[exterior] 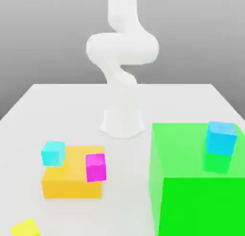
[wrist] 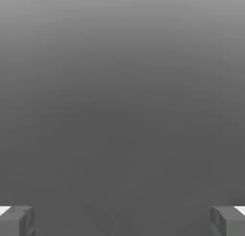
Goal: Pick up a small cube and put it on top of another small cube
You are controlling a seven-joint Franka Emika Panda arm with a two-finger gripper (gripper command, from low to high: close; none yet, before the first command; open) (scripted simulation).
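The small lemon-yellow cube [exterior: 26, 228] lies on the white table [exterior: 57, 106] at the exterior view's lower left edge, partly cut off. A small cyan cube [exterior: 52, 152] sits at the far left corner of the orange-yellow block [exterior: 72, 180]. A small magenta cube [exterior: 95, 167] is at that block's right edge. I cannot tell whether these two rest on the block or against it. In the hand view my gripper [wrist: 122, 221] is open, its grey fingertips [wrist: 18, 221] far apart with only grey background between them.
A large green block [exterior: 201, 192] fills the exterior view's right front, with a light-blue cube [exterior: 221, 137] on its top. The white arm [exterior: 122, 48] rises from its base [exterior: 122, 122] at the table's middle back and leaves the top of the view.
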